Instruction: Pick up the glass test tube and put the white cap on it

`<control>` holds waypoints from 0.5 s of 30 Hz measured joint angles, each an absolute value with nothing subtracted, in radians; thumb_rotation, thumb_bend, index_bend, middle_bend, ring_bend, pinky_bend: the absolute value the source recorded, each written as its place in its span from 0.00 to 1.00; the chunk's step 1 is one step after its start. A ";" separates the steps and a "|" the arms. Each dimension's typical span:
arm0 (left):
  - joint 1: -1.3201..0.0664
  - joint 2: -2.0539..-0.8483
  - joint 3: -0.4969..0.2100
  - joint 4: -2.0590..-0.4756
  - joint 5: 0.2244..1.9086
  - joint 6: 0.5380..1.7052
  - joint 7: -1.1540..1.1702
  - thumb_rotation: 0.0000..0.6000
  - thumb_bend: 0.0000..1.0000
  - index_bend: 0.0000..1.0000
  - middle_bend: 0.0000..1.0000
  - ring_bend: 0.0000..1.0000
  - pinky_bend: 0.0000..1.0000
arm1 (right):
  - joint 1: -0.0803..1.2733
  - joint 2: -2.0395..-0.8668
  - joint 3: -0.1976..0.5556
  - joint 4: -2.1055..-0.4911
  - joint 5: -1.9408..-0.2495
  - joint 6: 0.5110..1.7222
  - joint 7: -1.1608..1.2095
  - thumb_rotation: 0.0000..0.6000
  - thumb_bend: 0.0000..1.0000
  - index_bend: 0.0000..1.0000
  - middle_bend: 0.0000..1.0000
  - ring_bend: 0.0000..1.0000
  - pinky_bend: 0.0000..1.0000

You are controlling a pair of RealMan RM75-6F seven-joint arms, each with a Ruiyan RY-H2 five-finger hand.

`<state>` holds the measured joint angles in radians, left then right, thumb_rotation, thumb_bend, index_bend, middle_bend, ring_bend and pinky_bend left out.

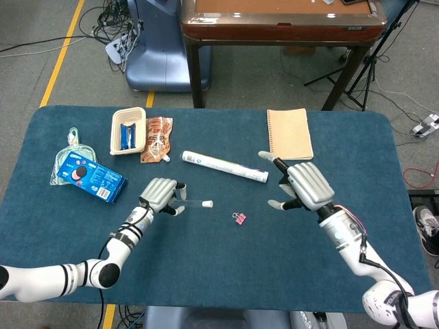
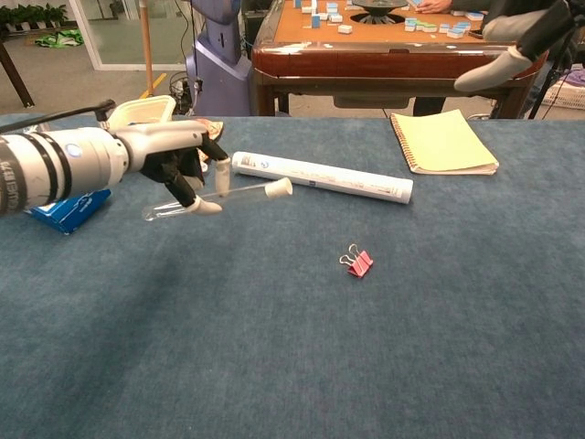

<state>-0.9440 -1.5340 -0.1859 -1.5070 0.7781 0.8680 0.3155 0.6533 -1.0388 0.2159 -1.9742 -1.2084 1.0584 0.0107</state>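
Note:
My left hand pinches the glass test tube and holds it nearly level just above the blue table. The white cap sits on the tube's right end. My right hand hovers over the table's right half with its fingers spread and nothing in it. In the chest view only the fingertips of the right hand show at the top right edge.
A white paper-wrapped roll lies behind the tube. A pink binder clip lies mid-table. A notebook is at the back right. A blue box, a snack tray and packets sit at the left.

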 measured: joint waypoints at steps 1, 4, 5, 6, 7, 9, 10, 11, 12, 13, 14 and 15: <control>-0.951 -1.546 -0.184 -1.496 0.770 0.870 0.333 1.00 0.26 0.65 1.00 1.00 1.00 | 0.649 -1.036 0.212 -1.973 -1.212 1.058 0.014 1.00 0.10 0.14 1.00 1.00 1.00; -0.974 -1.591 -0.180 -1.458 0.733 0.880 0.390 1.00 0.26 0.65 1.00 1.00 1.00 | 0.636 -1.031 0.206 -1.967 -1.224 1.061 0.024 1.00 0.10 0.14 1.00 1.00 1.00; -0.983 -1.609 -0.180 -1.443 0.716 0.886 0.413 1.00 0.26 0.65 1.00 1.00 1.00 | 0.632 -1.029 0.205 -1.965 -1.227 1.062 0.028 1.00 0.10 0.14 1.00 1.00 1.00; -0.989 -1.622 -0.180 -1.432 0.705 0.891 0.431 1.00 0.26 0.65 1.00 1.00 1.00 | 0.628 -1.026 0.203 -1.962 -1.231 1.062 0.032 1.00 0.10 0.14 1.00 1.00 1.00; -0.995 -1.635 -0.180 -1.421 0.694 0.897 0.449 1.00 0.26 0.65 1.00 1.00 1.00 | 0.625 -1.023 0.202 -1.961 -1.234 1.062 0.034 1.00 0.10 0.14 1.00 1.00 1.00; -1.009 -1.662 -0.180 -1.397 0.666 0.913 0.492 1.00 0.26 0.65 1.00 1.00 1.00 | 0.620 -1.020 0.200 -1.959 -1.237 1.062 0.038 1.00 0.10 0.14 1.00 1.00 1.00; -1.015 -1.673 -0.180 -1.388 0.654 0.920 0.513 1.00 0.26 0.65 1.00 1.00 1.00 | 0.617 -1.019 0.200 -1.958 -1.238 1.061 0.040 1.00 0.10 0.14 1.00 1.00 1.00; -1.023 -1.689 -0.181 -1.374 0.637 0.932 0.541 1.00 0.26 0.65 1.00 1.00 1.00 | 0.615 -1.018 0.199 -1.957 -1.239 1.061 0.041 1.00 0.10 0.14 1.00 1.00 1.00; -1.029 -1.703 -0.182 -1.363 0.623 0.940 0.562 1.00 0.26 0.65 1.00 1.00 1.00 | 0.613 -1.018 0.198 -1.955 -1.240 1.061 0.043 1.00 0.10 0.14 1.00 1.00 1.00; -1.035 -1.717 -0.184 -1.351 0.608 0.947 0.581 1.00 0.26 0.65 1.00 1.00 1.00 | 0.611 -1.018 0.197 -1.953 -1.240 1.060 0.045 1.00 0.10 0.14 1.00 1.00 1.00; -1.042 -1.735 -0.187 -1.334 0.589 0.953 0.600 1.00 0.26 0.65 1.00 1.00 1.00 | 0.609 -1.018 0.197 -1.951 -1.241 1.059 0.047 1.00 0.10 0.14 1.00 1.00 1.00; -1.046 -1.745 -0.191 -1.321 0.577 0.955 0.611 1.00 0.26 0.65 1.00 1.00 1.00 | 0.608 -1.018 0.196 -1.948 -1.241 1.058 0.050 1.00 0.10 0.14 1.00 1.00 1.00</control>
